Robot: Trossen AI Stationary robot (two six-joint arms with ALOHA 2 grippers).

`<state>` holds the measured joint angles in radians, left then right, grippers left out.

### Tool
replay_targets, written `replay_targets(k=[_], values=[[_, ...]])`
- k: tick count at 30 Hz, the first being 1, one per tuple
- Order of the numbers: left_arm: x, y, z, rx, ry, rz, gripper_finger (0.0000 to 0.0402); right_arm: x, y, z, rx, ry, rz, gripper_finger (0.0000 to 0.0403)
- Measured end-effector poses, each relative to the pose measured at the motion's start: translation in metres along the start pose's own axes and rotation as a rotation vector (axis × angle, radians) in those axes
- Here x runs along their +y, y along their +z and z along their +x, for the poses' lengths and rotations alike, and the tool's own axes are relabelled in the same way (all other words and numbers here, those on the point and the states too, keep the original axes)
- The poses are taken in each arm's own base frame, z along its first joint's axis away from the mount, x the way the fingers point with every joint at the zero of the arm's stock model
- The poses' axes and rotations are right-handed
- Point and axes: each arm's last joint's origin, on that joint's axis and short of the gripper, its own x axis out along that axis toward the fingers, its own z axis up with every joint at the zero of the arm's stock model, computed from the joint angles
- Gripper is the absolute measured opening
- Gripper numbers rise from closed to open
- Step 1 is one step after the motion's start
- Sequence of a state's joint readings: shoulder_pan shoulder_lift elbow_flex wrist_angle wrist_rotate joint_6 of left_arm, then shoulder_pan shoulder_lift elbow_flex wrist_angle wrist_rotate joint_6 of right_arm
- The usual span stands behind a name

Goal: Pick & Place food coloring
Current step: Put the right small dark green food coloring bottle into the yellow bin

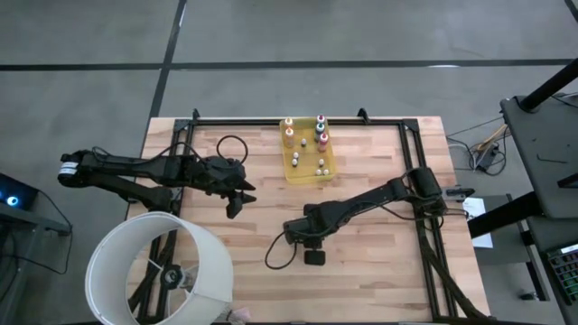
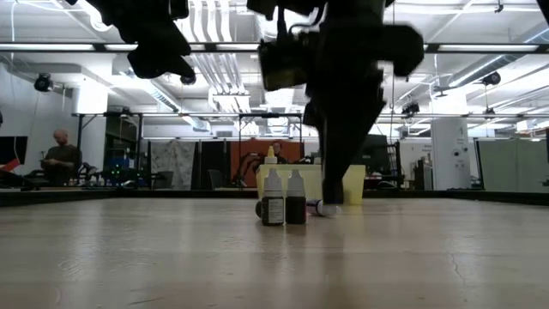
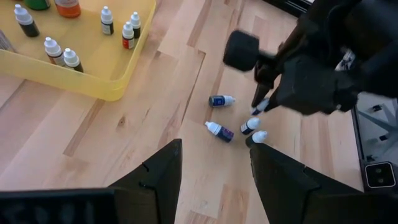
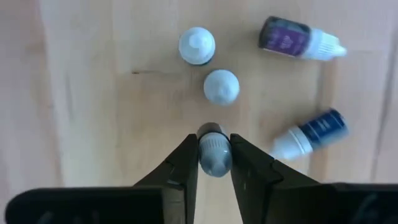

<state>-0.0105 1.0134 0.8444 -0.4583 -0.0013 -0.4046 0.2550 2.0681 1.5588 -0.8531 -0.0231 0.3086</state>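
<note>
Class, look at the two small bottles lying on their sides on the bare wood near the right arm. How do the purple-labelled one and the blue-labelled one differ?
The purple-labelled bottle carries a purple label; the blue-labelled bottle a dark blue one. In the right wrist view, the purple one lies nearly level across the picture, while the blue one lies slanted. Their caps point opposite ways. The blue one lies nearer the right pincer. Both are tiny, white-capped, toppled and untouched.

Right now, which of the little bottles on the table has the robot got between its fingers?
The white-capped bottle nearest the right gripper: its fingers sit on both sides of it. Two more bottles stand free just beyond; the purple bottle and blue bottle lie sideways.
</note>
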Motion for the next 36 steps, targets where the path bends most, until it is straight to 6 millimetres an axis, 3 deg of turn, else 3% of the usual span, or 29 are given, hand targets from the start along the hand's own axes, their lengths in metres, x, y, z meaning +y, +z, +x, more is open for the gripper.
replay_targets(k=[9,13,18,24,28,36], values=[[0.000,0.000,0.000,-0.005,-0.002,0.000,0.0163,-0.014,0.001,-0.060,-0.045,-0.005,0.121,0.0067],[-0.001,0.001,0.000,-0.013,-0.006,0.000,0.0163,-0.040,0.003,-0.091,-0.124,0.000,0.214,0.0067],[-0.001,0.001,0.000,-0.015,-0.007,-0.002,0.0163,-0.092,0.004,-0.119,-0.194,0.002,0.365,0.0066],[-0.001,0.002,0.000,-0.016,-0.007,-0.016,0.0163,-0.152,0.008,-0.129,-0.226,0.001,0.417,0.0066],[-0.001,0.001,0.000,-0.015,-0.007,-0.017,0.0163,-0.183,0.007,-0.124,-0.214,-0.025,0.447,0.0066],[0.000,0.002,0.000,-0.027,0.019,-0.019,0.0163,-0.217,0.004,-0.106,-0.167,-0.063,0.476,0.0066]])
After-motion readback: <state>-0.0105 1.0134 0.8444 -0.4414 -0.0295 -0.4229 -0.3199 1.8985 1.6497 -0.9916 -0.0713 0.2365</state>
